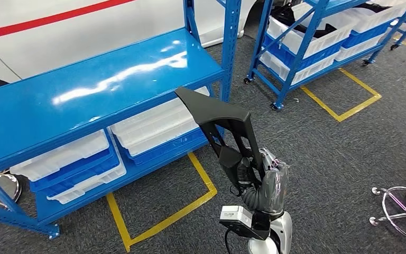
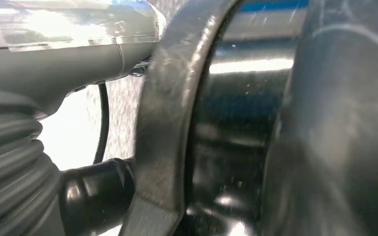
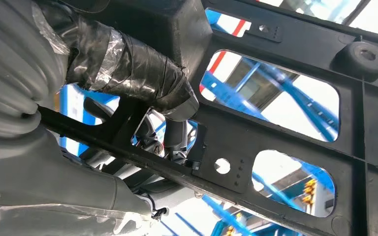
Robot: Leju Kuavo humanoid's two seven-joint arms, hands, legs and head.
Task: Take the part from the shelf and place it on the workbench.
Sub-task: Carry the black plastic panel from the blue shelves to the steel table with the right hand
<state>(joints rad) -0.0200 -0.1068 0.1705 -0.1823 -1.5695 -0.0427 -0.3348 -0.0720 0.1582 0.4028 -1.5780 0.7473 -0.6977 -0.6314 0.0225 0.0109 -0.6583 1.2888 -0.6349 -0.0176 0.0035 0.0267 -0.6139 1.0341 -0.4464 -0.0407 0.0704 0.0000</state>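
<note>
The part (image 1: 217,114) is a black plastic bracket with a flat triangular top and a slotted leg, held upright above the grey floor, just off the right front corner of the blue workbench (image 1: 84,90). My right hand (image 1: 269,185) grips its lower end; in the right wrist view a taped finger (image 3: 128,69) wraps over the part's frame (image 3: 285,54). In the left wrist view my left hand (image 2: 54,123) is open and holds nothing.
White bins in blue trays (image 1: 153,127) fill the shelf under the workbench. A blue wheeled rack (image 1: 296,53) with more bins stands at the back right. Yellow tape (image 1: 164,222) marks floor bays. A chrome chair base (image 1: 402,211) lies at the right.
</note>
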